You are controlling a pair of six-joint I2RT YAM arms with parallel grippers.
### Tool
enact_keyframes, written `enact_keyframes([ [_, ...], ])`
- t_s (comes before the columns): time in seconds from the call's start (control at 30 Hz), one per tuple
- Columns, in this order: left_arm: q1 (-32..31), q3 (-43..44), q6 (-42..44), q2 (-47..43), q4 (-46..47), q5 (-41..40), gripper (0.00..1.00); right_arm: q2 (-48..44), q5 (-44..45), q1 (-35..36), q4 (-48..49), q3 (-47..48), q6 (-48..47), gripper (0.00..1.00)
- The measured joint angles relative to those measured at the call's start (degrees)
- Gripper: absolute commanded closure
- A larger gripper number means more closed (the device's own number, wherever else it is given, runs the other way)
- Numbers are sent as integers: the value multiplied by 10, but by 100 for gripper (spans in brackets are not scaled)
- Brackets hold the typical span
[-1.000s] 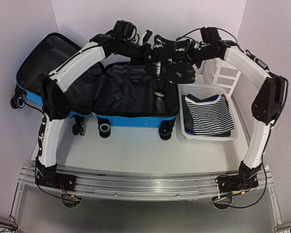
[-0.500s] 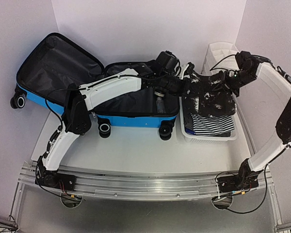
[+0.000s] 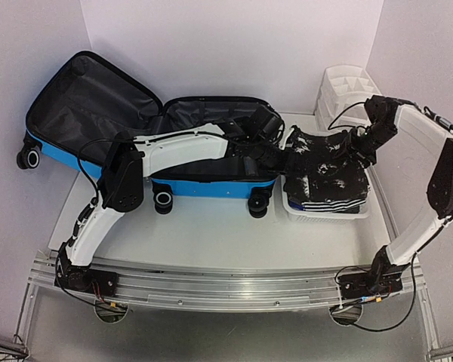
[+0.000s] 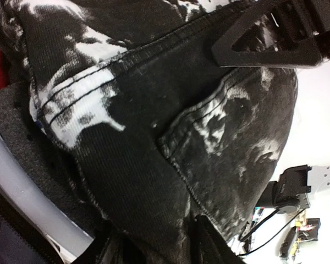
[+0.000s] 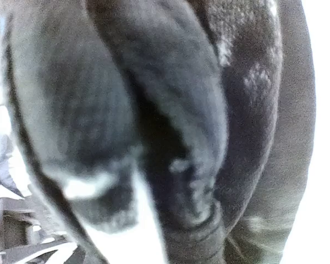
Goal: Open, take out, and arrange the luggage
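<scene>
The luggage (image 3: 87,102) – a bright blue hard-shell case – is lying open across the upper left and centre of the overhead view. Its lid is leaning back towards the upper left corner, showing dark lining. Its black wheels (image 3: 163,199) are facing the lower edge, resting on the white table (image 3: 211,241).

My left arm is lying stretched across the open right half of the case and hiding much of its inside. My left gripper (image 3: 285,160) is hanging just past the case's right end, at the far-left edge of a white mesh basket (image 3: 325,213). My right arm is arching in from the right edge, with my right gripper (image 3: 352,145) over the basket's far-right side.

Between my two grippers a black garment with white bleached blotches (image 3: 328,162) is spreading over the top of the basket. It is covering most of a folded navy-and-white striped shirt (image 3: 325,202), whose stripes are peeking out at the near edge.

In the left wrist view the garment (image 4: 154,137) is filling nearly everything, and one black finger (image 4: 264,44) is sitting against it at upper right. I cannot tell whether that gripper is clamping the cloth or standing apart. In the right wrist view the garment (image 5: 170,110) is a close blur – that gripper's state is unreadable too.

A white drawer organizer (image 3: 343,83) is standing behind the basket, at upper right.
</scene>
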Motion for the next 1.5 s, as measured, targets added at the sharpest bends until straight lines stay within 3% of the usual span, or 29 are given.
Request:
enact_keyframes([
  [0.17, -3, 51, 48, 0, -68, -28, 46, 42, 76, 0, -63, 80, -17, 52],
  [0.3, -2, 91, 78, -2, -101, -36, 45, 46, 151, -1, -110, 208, -20, 54],
  [0.43, 2, 97, 105, -12, -125, -41, 39, 40, 205, 0, -131, 311, -18, 72],
  [0.5, 6, 96, 119, -17, -132, -44, 36, 25, 211, 3, -134, 313, -13, 81],
  [0.67, 27, 95, 177, -40, -143, -63, 33, -47, 155, 21, -76, 159, 22, 94],
  [0.8, 51, 86, 212, -71, -143, -81, 33, -57, 131, 26, -16, 1, 48, 98],
  [0.9, 72, 66, 224, -97, -144, -86, 33, -39, 130, 23, 24, -71, 56, 97],
  [1.03, 100, 42, 235, -114, -153, -90, 33, -31, 134, 23, 36, -75, 59, 93],
  [1.3, 138, -7, 284, -125, -197, -100, 30, -32, 184, 38, -5, 84, 54, 84],
  [1.5, 164, -67, 326, -161, -227, -90, 26, -22, 208, 109, -13, 168, 59, 79],
])
